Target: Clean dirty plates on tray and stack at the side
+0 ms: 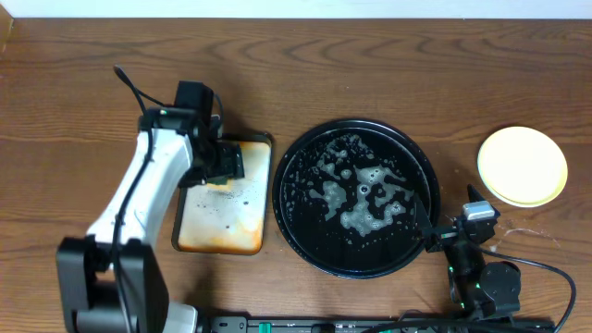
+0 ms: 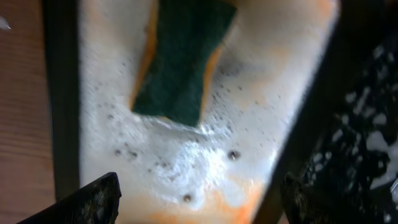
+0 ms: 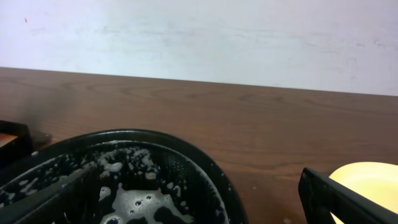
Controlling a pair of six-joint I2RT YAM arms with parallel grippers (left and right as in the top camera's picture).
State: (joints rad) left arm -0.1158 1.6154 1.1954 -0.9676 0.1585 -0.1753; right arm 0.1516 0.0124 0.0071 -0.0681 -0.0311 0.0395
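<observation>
Grippers over a wooden table (image 1: 83, 83). Left gripper (image 2: 199, 193) is shown with its two fingers spread wide and nothing between them. The right gripper (image 3: 199, 180) is likewise held wide apart and empty.

A pale yellow plate (image 1: 522, 165) is seen on the table at the far right, clear of the round black tray (image 1: 279, 199) and well apart from its rim. A thin pale edge is visible under the plate's near side; whether it belongs to another plate cannot be told. No plate is seen on the black tray, whose floor is covered with patches of white foam (image 1: 361, 199).

The right gripper is placed at the near right edge of the black tray and is pointed toward the far wall (image 3: 199, 37). In the right wrist view, one of its fingers is seen over the foamy tray and the other in front of the yellow plate.

Just to the left of the black tray, a smaller rectangular tray (image 1: 222, 227) is shown, stained orange and coated with suds. The left gripper is held above its far part. A green sponge (image 2: 180, 62) with a yellow underside is seen lying flat in the suds there, ahead of the left fingers and not touched by them.
</observation>
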